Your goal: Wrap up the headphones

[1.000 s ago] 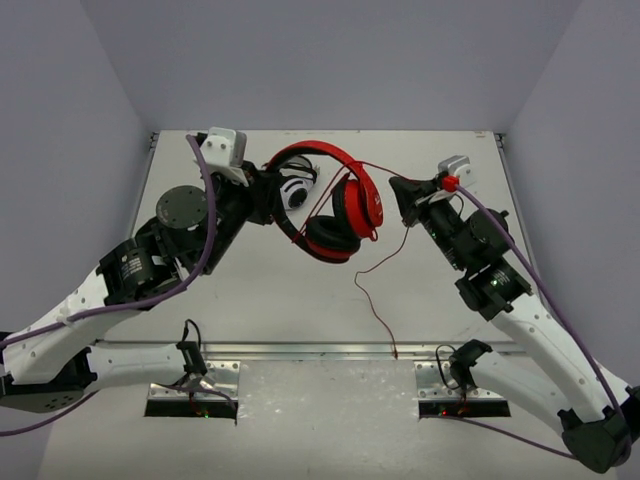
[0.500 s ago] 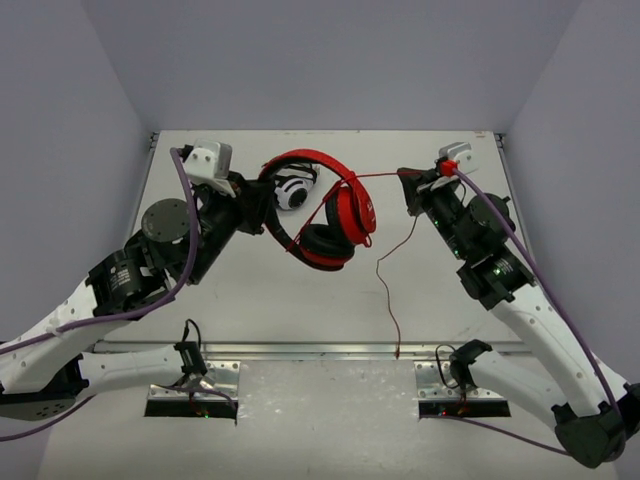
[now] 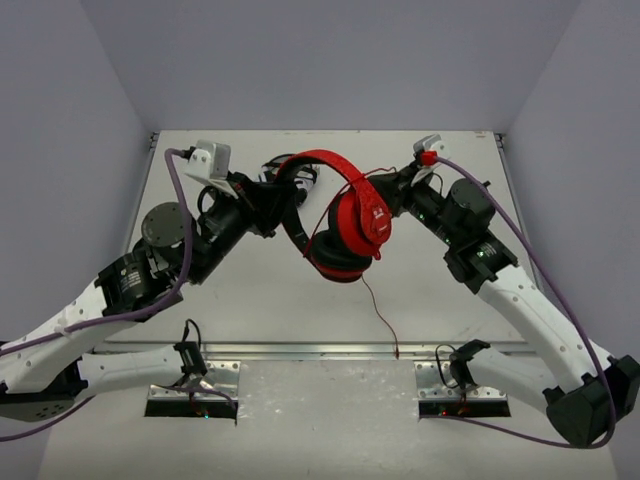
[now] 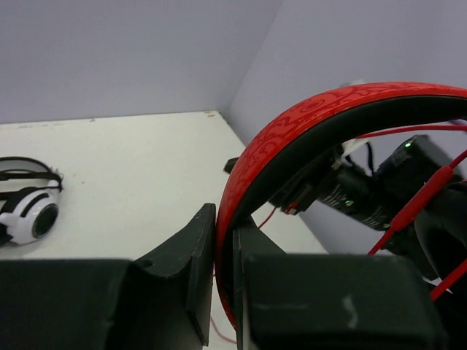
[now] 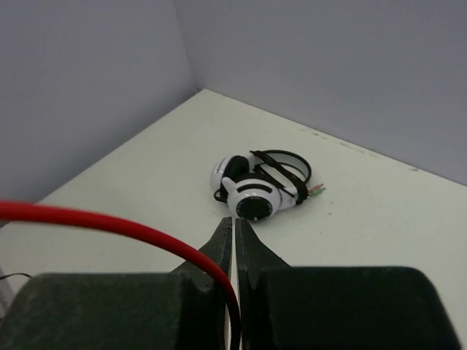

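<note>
The red headphones (image 3: pixel 352 215) hang in the air over the middle of the table, ear cups down. My left gripper (image 3: pixel 287 195) is shut on the red-and-black headband (image 4: pixel 306 124), which runs up between its fingers (image 4: pixel 191 248). Just right of the ear cups, my right gripper (image 3: pixel 393 188) is shut on the thin red cord (image 5: pixel 146 230), which slips down between its closed jaws. My right gripper (image 5: pixel 234 233) shows a thin gap. The loose cord (image 3: pixel 378 310) trails down to the table's near edge.
White-and-black headphones (image 5: pixel 255 189) lie on the table at the back, mostly hidden behind the left gripper from above, and show again as white-and-black headphones (image 4: pixel 29 211). Grey walls close in the table at the back and both sides.
My right gripper has moved left, close up to the red ear cups, with the cord in it. My left gripper has carried the headphones a little right and turned them.
</note>
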Controlling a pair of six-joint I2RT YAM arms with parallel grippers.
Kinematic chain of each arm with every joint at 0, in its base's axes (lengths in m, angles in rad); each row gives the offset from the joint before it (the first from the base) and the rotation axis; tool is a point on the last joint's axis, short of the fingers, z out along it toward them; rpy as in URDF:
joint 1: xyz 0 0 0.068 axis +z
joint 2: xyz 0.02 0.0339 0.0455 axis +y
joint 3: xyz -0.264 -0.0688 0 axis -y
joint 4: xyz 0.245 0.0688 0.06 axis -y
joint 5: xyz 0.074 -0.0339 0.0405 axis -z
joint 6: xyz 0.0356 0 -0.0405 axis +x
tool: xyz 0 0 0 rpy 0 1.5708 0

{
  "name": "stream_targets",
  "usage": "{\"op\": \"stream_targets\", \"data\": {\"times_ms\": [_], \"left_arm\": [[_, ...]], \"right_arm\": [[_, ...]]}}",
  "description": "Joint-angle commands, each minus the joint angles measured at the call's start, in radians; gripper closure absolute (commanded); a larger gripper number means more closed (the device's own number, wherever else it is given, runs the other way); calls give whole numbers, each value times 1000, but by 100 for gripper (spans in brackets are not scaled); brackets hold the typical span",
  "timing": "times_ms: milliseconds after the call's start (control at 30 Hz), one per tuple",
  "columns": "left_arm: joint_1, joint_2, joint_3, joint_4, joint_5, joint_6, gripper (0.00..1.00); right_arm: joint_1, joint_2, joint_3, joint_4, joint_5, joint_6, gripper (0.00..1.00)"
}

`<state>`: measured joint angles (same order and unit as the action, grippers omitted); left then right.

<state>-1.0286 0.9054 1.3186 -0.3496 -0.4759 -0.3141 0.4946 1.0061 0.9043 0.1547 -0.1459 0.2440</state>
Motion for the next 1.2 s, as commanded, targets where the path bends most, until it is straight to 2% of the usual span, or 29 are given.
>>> {"op": "stream_targets", "data": {"times_ms": [0,133,233,367,467,600,800,1067,1167], "left_arm": [[-11,-59,7,296,34,-114,100],[-11,-66,-6,397,30,-128,100],[-11,-48,22,451,3,-132,100],[-11,-25,40,497,-87,-146,100],[-11,15,93,472,-213,-149,100],[-11,119,216,442,-386,-31,100],[-5,312,396,440,-530,180,99],[56,492,583,258,-612,110,100],[125,579,692,74,-615,5,100]], "right_arm": [[-10,40,-24,114,-124,119,95],[-8,115,-36,212,-214,270,94],[1,170,-68,377,-251,369,96],[45,262,-81,474,-274,437,99],[113,295,-84,488,-259,398,99],[194,299,-128,473,-202,322,99],[242,232,-245,516,-152,264,99],[312,149,-255,385,-112,138,99],[338,120,-268,342,-93,107,99]]}}
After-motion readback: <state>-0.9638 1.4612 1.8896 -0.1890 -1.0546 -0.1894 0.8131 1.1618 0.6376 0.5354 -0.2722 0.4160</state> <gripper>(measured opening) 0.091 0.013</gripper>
